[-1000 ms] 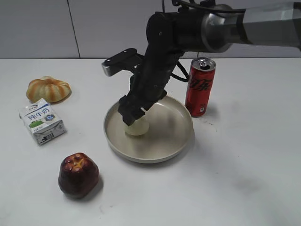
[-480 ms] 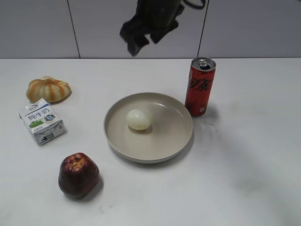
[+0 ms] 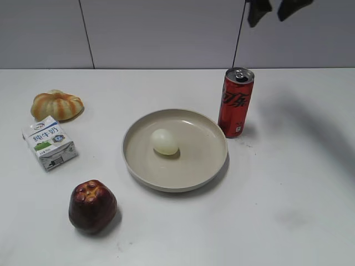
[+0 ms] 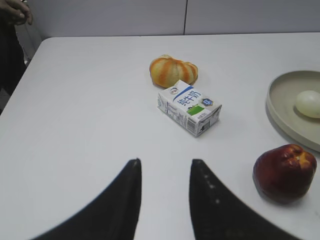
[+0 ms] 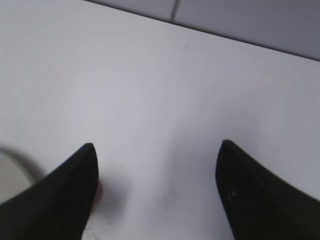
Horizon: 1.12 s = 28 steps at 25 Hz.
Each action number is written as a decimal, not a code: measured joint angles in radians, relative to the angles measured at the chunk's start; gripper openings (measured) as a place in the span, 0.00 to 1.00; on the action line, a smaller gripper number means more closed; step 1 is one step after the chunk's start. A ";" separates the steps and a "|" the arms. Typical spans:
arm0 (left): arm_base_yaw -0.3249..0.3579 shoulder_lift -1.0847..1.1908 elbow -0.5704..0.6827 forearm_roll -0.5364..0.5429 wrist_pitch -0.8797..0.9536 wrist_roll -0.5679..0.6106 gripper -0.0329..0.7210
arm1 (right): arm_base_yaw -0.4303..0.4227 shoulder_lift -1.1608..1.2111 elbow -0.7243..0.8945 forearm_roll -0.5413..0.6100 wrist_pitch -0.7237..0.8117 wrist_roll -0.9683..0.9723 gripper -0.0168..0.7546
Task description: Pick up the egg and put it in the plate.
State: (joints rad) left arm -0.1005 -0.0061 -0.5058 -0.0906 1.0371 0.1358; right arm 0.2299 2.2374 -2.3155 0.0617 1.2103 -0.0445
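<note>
The pale cream egg (image 3: 165, 142) lies inside the round beige plate (image 3: 211, 160), left of its centre. The egg (image 4: 308, 103) and the plate's rim (image 4: 274, 107) also show at the right edge of the left wrist view. My right gripper (image 3: 273, 10) is open and empty, high above the table at the top right, well away from the plate. In the right wrist view its fingers (image 5: 156, 150) are spread wide over bare table. My left gripper (image 4: 165, 167) is open and empty over the table, left of the plate; the exterior view does not show it.
A red soda can (image 3: 236, 102) stands just right of the plate. A dark red apple (image 3: 92, 205) sits front left, a milk carton (image 3: 49, 142) left of the plate, and a golden-brown ribbed bread roll behind it. The table's left edge (image 4: 25, 70) shows in the left wrist view.
My right gripper let go of the egg in the plate, rose, and swung to the upper right. The egg stays in the plate.
</note>
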 joint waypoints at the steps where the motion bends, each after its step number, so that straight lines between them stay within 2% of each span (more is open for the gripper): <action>1: 0.000 0.000 0.000 0.000 0.000 0.000 0.36 | -0.035 -0.004 0.000 0.002 0.000 0.001 0.74; 8: 0.000 0.000 0.000 0.000 0.000 0.000 0.36 | -0.221 -0.063 0.043 0.025 0.001 0.061 0.74; 12: 0.000 0.000 0.000 0.000 0.000 0.000 0.36 | -0.249 -0.179 0.195 0.025 0.001 0.044 0.74; 23: 0.000 0.000 0.000 0.000 0.000 0.000 0.36 | -0.249 -0.839 0.914 -0.017 0.000 -0.012 0.74; 28: 0.000 0.000 0.000 0.000 0.000 0.000 0.36 | -0.249 -1.120 1.216 -0.017 -0.053 -0.012 0.74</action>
State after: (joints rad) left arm -0.1005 -0.0061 -0.5058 -0.0906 1.0371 0.1358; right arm -0.0196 1.1169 -1.0999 0.0445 1.1575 -0.0566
